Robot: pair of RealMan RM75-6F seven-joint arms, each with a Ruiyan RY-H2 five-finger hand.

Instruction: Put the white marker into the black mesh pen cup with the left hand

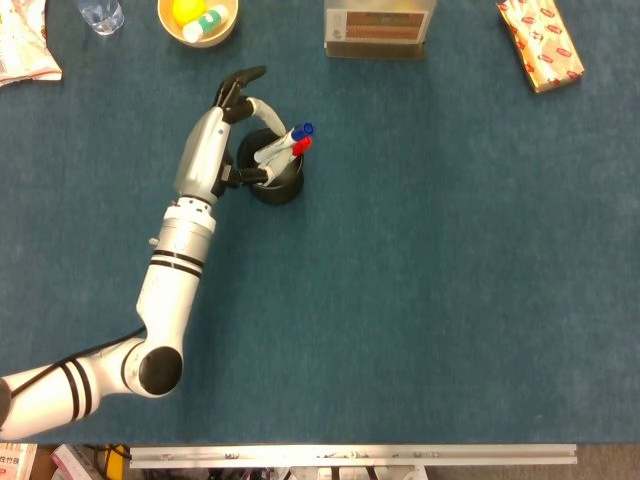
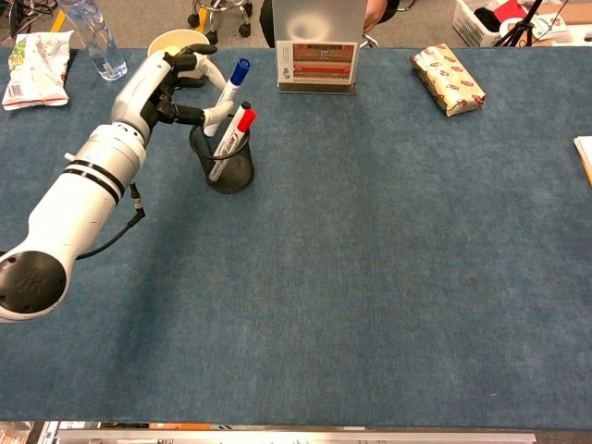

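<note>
From the head view, the left hand [image 1: 222, 150] sits just beside the black mesh pen cup [image 1: 276, 178], on its left side, with the arm running down and left toward the lower corner. The hand pinches the white marker [image 1: 284, 146] with the blue cap between thumb and a finger, while the other fingers reach up and away from the cup. The marker leans over the cup's mouth, cap pointing up and right, its lower end at or inside the rim; I cannot tell which from here. A red-capped marker [image 1: 291, 152] lies right against it in the cup. Further up the blue tabletop [image 1: 450, 280] stand a yellowish bowl [image 1: 198, 20] with a yellow ball in it, a clear water bottle [image 1: 100, 14], a standing sign holder [image 1: 380, 28] and, at the right, a wrapped package [image 1: 540, 42].

In the chest view, the left hand [image 2: 165, 85] holds the white marker [image 2: 228, 91] by its lower part, steeply tilted, the blue cap well above the rim of the black mesh pen cup [image 2: 223, 159]. Its lower end dips behind the rim. The red-capped marker [image 2: 231, 139] stands slanted inside the cup. A snack bag [image 2: 37, 67] lies at the far left beside the water bottle [image 2: 92, 33], and the wrapped package [image 2: 448, 78] lies far right.
</note>
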